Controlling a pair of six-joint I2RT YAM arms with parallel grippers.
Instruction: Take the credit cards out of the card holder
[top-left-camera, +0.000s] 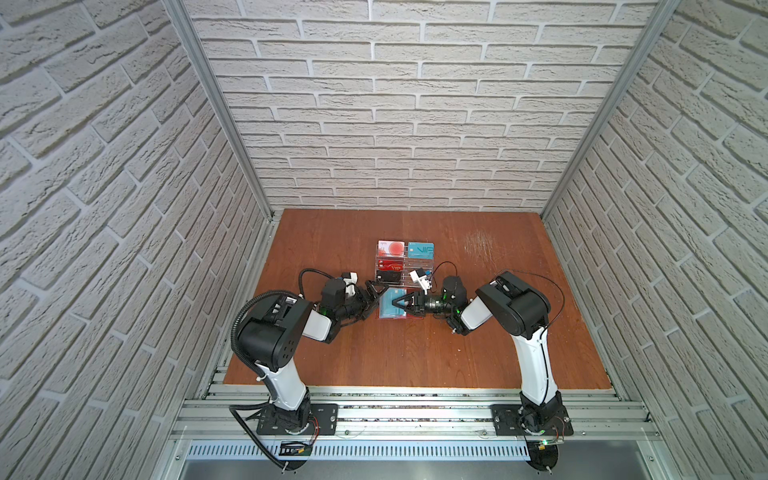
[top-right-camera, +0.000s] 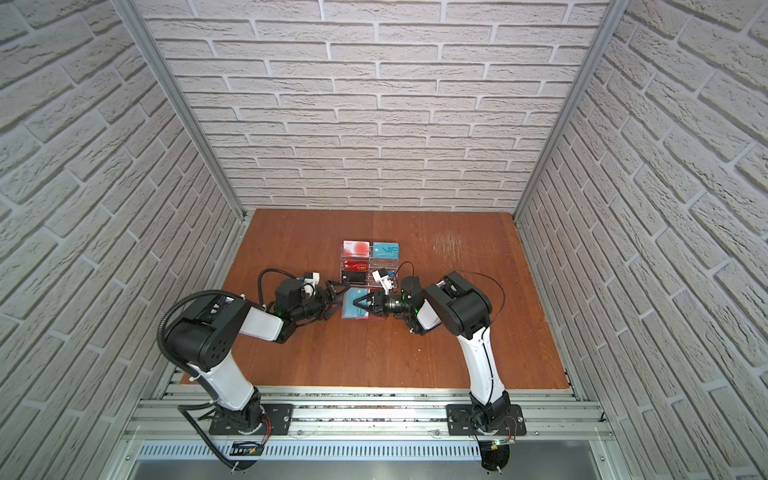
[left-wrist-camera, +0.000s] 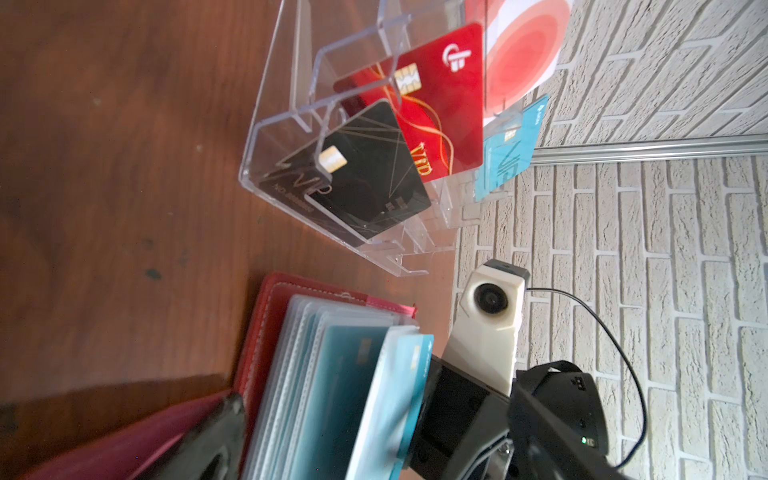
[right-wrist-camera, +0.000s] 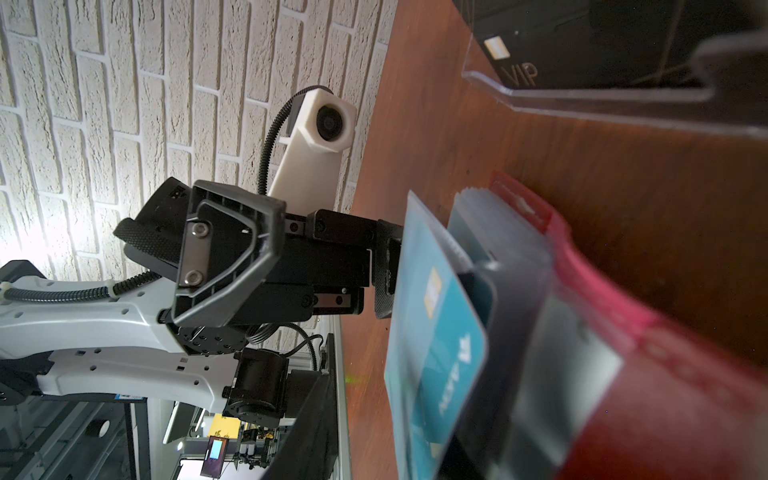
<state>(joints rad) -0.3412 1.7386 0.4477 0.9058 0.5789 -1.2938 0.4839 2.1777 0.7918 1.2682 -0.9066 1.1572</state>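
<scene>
Mid-frame in both top views, the right gripper (top-left-camera: 395, 303) pinches a teal card (top-left-camera: 386, 298) at the open holder (top-left-camera: 388, 315); the left gripper (top-left-camera: 371, 301) gapes wide beside it.

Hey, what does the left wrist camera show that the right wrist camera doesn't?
Only the left wrist view: the red VIP card standing in the acrylic stand, and the right claw seen from the front, pinching the teal card. Only the right wrist view: the left claw, open, beside the sleeve pages. Both: the red card holder lying open on the table, that teal card with a clear sleeve around it, and the black VIP card.
</scene>
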